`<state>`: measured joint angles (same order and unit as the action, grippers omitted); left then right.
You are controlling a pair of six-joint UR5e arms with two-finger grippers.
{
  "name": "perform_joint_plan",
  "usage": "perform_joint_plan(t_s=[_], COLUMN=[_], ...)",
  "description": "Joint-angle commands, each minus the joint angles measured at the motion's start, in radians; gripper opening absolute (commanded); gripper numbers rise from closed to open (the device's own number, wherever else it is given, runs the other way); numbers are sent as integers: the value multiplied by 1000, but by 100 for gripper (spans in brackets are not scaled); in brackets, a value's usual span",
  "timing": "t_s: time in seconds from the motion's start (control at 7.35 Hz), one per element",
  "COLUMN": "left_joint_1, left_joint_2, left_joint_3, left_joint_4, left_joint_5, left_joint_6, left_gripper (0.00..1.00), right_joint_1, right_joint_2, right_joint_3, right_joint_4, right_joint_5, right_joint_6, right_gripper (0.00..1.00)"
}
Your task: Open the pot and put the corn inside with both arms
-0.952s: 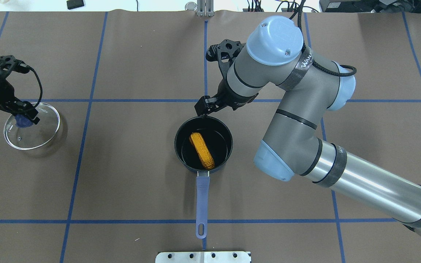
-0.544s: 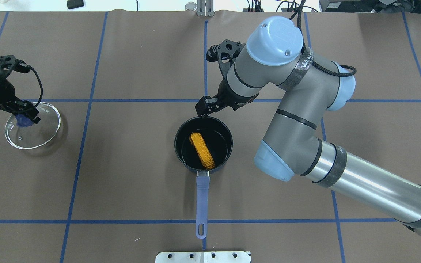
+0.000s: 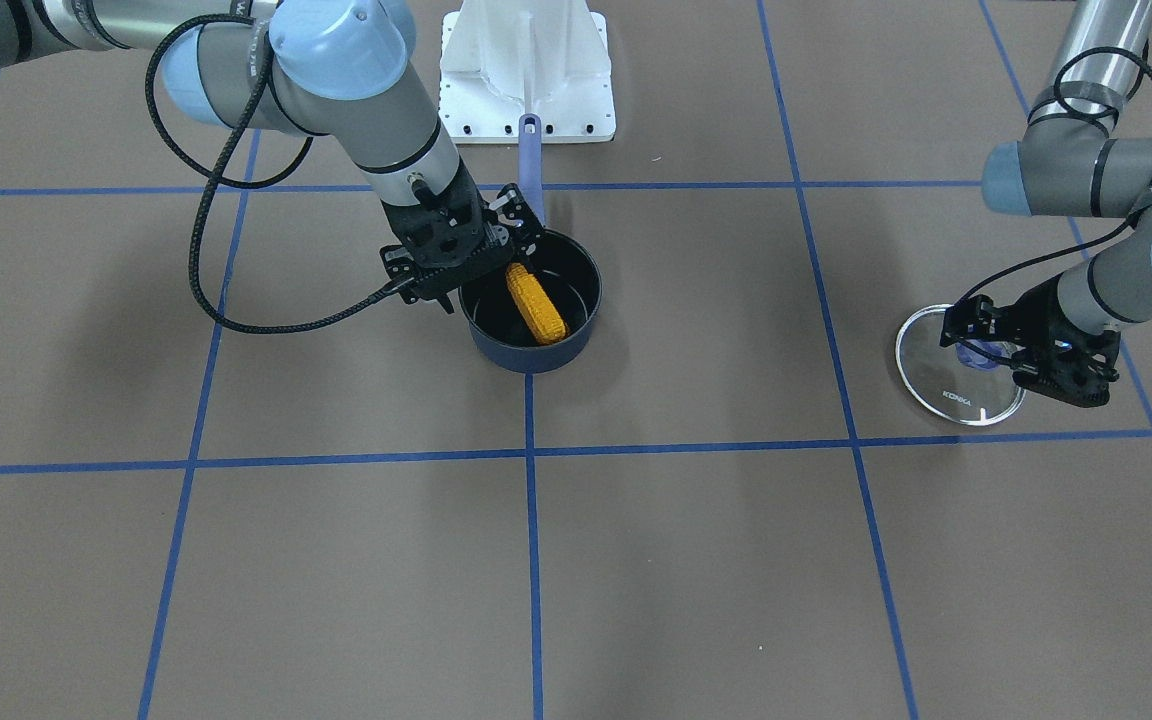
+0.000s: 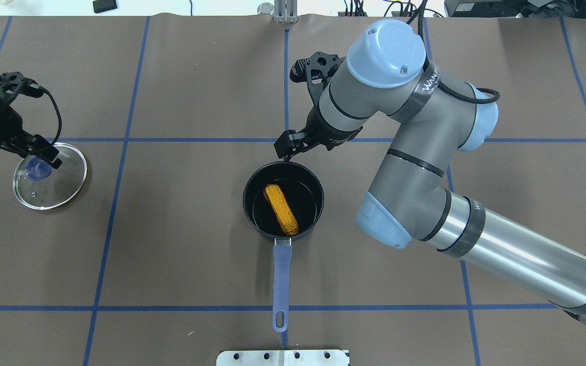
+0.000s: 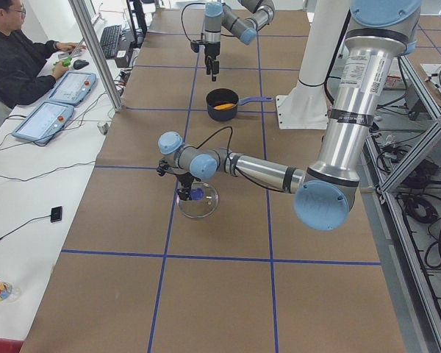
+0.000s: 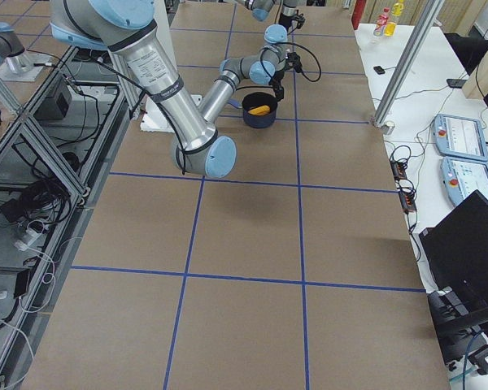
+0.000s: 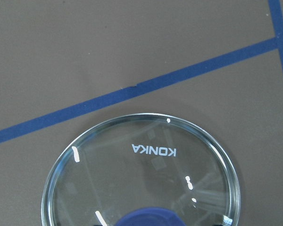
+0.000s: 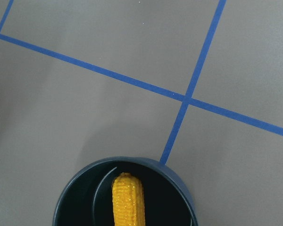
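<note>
Basically done: corn (image 4: pixel 281 208) in pot (image 4: pixel 309 199) mid-frame, lid (image 4: pixel 63 187) on counter (image 4: pixel 196 254) at left edge, right pincer (image 4: pixel 285 150) released above rim, left pincer (image 4: pixel 44 160) at knob (image 4: pixel 34 172), grip can't tell; only retreat left.

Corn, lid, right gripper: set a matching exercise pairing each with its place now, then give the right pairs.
Things:
1. corn
2. lid
3. right gripper

Places:
A. by the pot's rim, holding nothing
B. lying inside the pot
C. at the left gripper, well apart from the pot

Pairs: 1-B, 2-C, 3-A
</note>
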<state>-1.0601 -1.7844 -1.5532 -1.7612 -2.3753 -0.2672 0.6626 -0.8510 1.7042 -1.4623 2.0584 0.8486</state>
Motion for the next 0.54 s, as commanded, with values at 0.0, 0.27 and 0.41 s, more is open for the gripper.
perform_joint_plan(t_s=[0.0,0.27,0.41], left_joint_1=[-73,-142,-178], left_joint_2=[-7,-7,-6], left_joint_3=[-51,-53,-54], left_joint_4=[11,11,11], left_joint_5=[1,-1,-1], left_joint_6=[8,12,82], left_gripper=[100,100,100], right_joint_1=[56,179,227], right_joint_2=[-55,-146,-195], right_joint_3=[9,9,9], right_joint_4=[31,72,82], right_joint_5=[6,108,158], right_joint_6=[0,-52,-139], right_gripper=[100,100,100])
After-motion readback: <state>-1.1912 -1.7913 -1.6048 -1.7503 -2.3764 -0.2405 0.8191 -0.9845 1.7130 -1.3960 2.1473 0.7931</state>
